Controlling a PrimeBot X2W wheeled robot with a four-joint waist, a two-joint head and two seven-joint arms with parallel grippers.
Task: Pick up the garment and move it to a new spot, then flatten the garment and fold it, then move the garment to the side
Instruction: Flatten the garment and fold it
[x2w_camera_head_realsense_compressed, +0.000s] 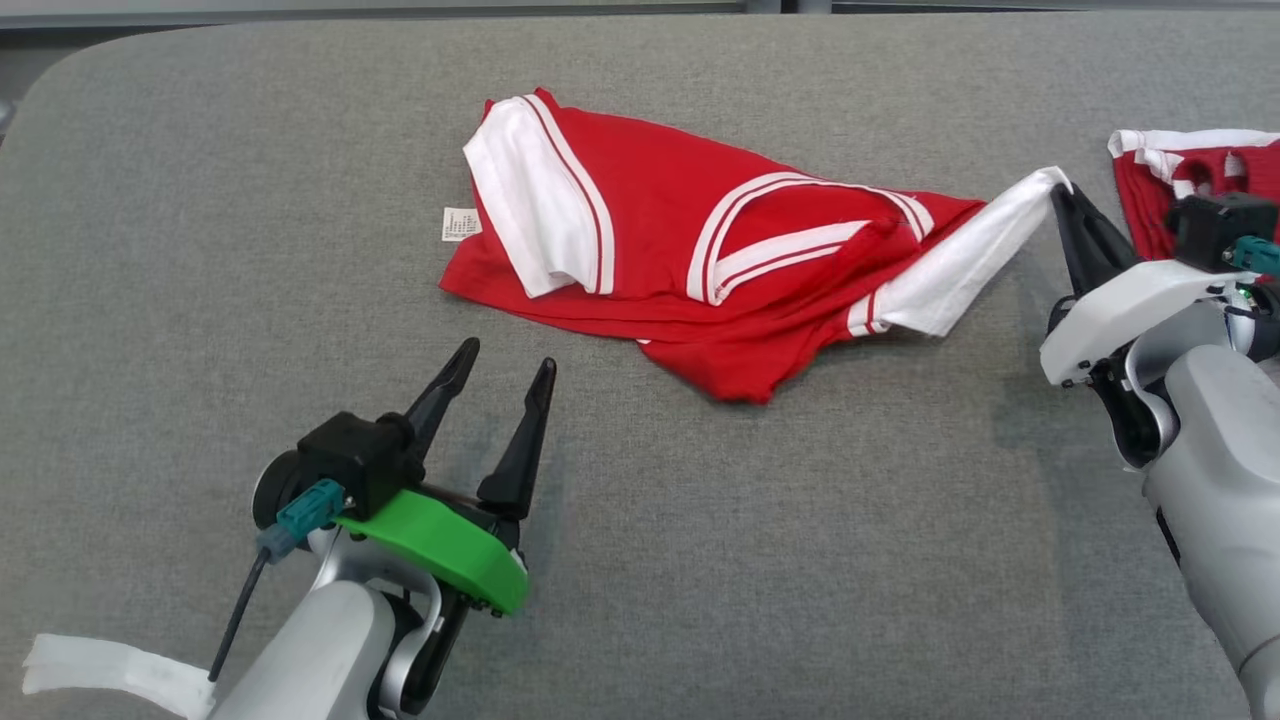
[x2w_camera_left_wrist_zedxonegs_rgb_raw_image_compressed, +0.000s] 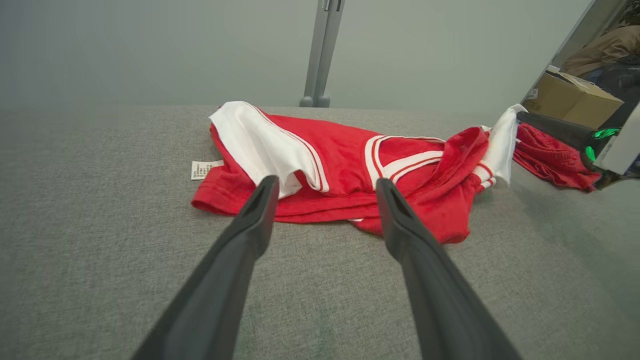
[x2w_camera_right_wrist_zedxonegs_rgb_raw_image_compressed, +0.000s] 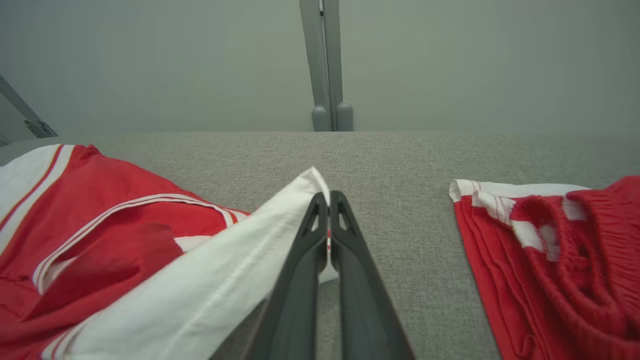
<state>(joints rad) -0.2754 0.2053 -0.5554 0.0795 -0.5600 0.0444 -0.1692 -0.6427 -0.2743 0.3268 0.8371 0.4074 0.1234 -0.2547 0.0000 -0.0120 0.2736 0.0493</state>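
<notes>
The garment (x2w_camera_head_realsense_compressed: 660, 230) is a red shirt with white sleeves and white striped trim, lying crumpled across the middle of the grey table (x2w_camera_head_realsense_compressed: 200, 250). My right gripper (x2w_camera_head_realsense_compressed: 1062, 192) is shut on the end of the garment's right white sleeve (x2w_camera_head_realsense_compressed: 960, 265), which is pulled out taut toward the right. From the right wrist, the two fingers (x2w_camera_right_wrist_zedxonegs_rgb_raw_image_compressed: 327, 200) pinch the sleeve's white hem (x2w_camera_right_wrist_zedxonegs_rgb_raw_image_compressed: 300, 192). My left gripper (x2w_camera_head_realsense_compressed: 505, 360) is open and empty, hovering a little short of the garment's (x2w_camera_left_wrist_zedxonegs_rgb_raw_image_compressed: 330, 170) near edge. A white care label (x2w_camera_head_realsense_compressed: 460, 223) sticks out at the left.
A second red and white piece of clothing (x2w_camera_head_realsense_compressed: 1195, 175) lies bunched at the table's right edge, close behind my right wrist; its ribbed band (x2w_camera_right_wrist_zedxonegs_rgb_raw_image_compressed: 565, 250) shows in the right wrist view. A grey post (x2w_camera_right_wrist_zedxonegs_rgb_raw_image_compressed: 327, 65) stands behind the table. A cardboard box (x2w_camera_left_wrist_zedxonegs_rgb_raw_image_compressed: 575, 97) sits off to the right.
</notes>
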